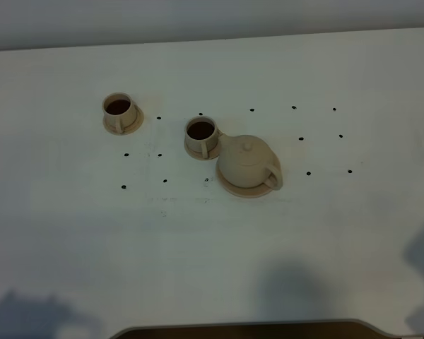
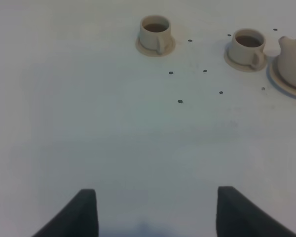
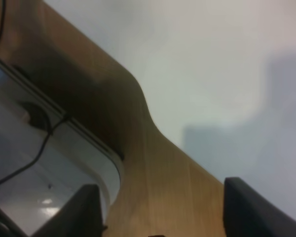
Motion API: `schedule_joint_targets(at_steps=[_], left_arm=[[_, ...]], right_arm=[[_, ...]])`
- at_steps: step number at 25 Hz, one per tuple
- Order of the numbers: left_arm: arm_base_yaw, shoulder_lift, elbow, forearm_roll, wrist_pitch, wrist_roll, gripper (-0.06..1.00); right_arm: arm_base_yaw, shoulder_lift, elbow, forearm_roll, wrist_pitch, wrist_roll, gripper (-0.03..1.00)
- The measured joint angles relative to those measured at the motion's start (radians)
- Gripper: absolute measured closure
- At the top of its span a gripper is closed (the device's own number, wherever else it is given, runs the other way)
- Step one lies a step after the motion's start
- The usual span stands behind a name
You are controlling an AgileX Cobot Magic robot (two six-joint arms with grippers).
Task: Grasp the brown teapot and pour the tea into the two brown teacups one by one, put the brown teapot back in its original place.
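Note:
The brown teapot stands upright on its round saucer at the middle of the white table, lid on, handle toward the front right. Part of it shows in the left wrist view. One brown teacup stands on a saucer just left of the teapot's spout; the other teacup stands on its saucer farther left. Both hold dark tea and show in the left wrist view. My left gripper is open and empty, well short of the cups. My right gripper is open and empty over the table's wooden front edge.
Small black dots mark the white table around the set. A curved wooden edge and a pale panel with a cable lie under the right gripper. Arm shadows fall along the front of the table.

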Motion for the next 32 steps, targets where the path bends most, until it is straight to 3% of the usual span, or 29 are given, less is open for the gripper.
schedule_joint_targets(at_steps=[5,9,21,32], left_arm=[[0.0,0.0,0.0,0.0,0.0,0.001,0.4],[0.0,0.0,0.0,0.0,0.0,0.001,0.4],[0.0,0.0,0.0,0.0,0.0,0.001,0.4],[0.0,0.0,0.0,0.0,0.0,0.001,0.4]], right_arm=[[0.0,-0.077,0.0,-0.007,0.002,0.0,0.44],[-0.019,-0.143,0.0,-0.075,0.003,0.0,0.44],[-0.4,-0.321,0.002,-0.07,0.005,0.004,0.44],[-0.611,-0.352,0.002,-0.03,0.005,0.007,0.44]])
